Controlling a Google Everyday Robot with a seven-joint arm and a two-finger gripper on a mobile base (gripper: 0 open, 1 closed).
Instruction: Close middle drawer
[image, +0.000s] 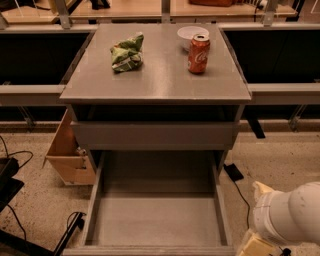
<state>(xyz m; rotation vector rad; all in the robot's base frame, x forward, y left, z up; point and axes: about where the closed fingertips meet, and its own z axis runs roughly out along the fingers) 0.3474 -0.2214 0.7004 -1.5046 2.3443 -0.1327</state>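
The middle drawer (157, 220) stands pulled far out toward me below the grey cabinet top (155, 75). Its long grey tray is bare inside, and its front edge (150, 250) lies at the bottom of the view. The uppermost drawer front (152, 135) sits above it, nearly flush with the cabinet. My white arm (290, 215) is at the bottom right, just right of the drawer's right front corner. My gripper (256, 246) shows as two tan fingers, the lower one cut off by the frame edge, beside that corner.
A crumpled green chip bag (127, 51), a red soda can (198, 53) and a white bowl (191, 34) stand on the cabinet top. A cardboard box (67, 155) sits on the floor to the left. Black cables (235, 180) lie on the floor on both sides.
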